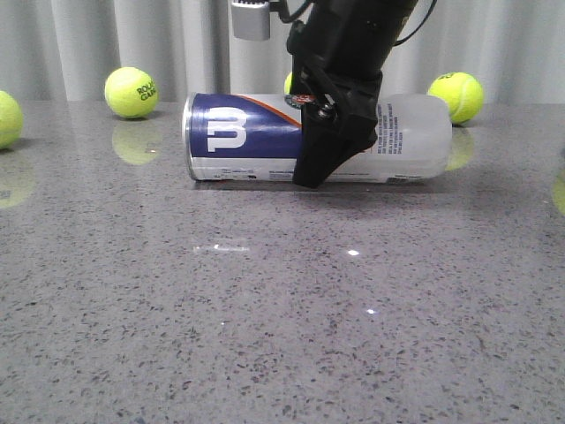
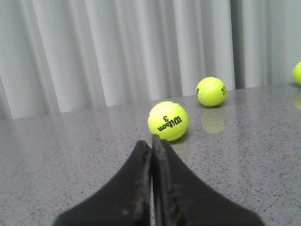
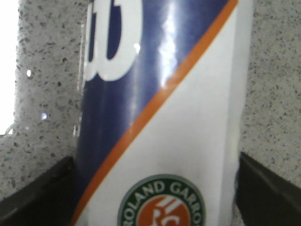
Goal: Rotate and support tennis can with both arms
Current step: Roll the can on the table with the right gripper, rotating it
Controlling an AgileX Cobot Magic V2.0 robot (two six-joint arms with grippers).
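Observation:
The tennis can (image 1: 243, 132) lies on its side on the grey speckled table (image 1: 265, 336), silver rim to the left, clear end to the right. My right gripper (image 1: 320, 163) comes down from above and is shut on the can's middle, one black finger in front of it reaching almost to the table. In the right wrist view the can (image 3: 160, 94) fills the space between the two fingers (image 3: 37, 197), which press against its sides. My left gripper (image 2: 151, 141) is shut and empty, low over the table, out of the front view.
Yellow-green tennis balls lie near the back curtain: one at the left (image 1: 131, 92), one at the far left edge (image 1: 7, 117), one at the right (image 1: 456, 95). Another ball (image 2: 168, 121) sits just ahead of my left fingertips, and a further one (image 2: 211, 91) behind it.

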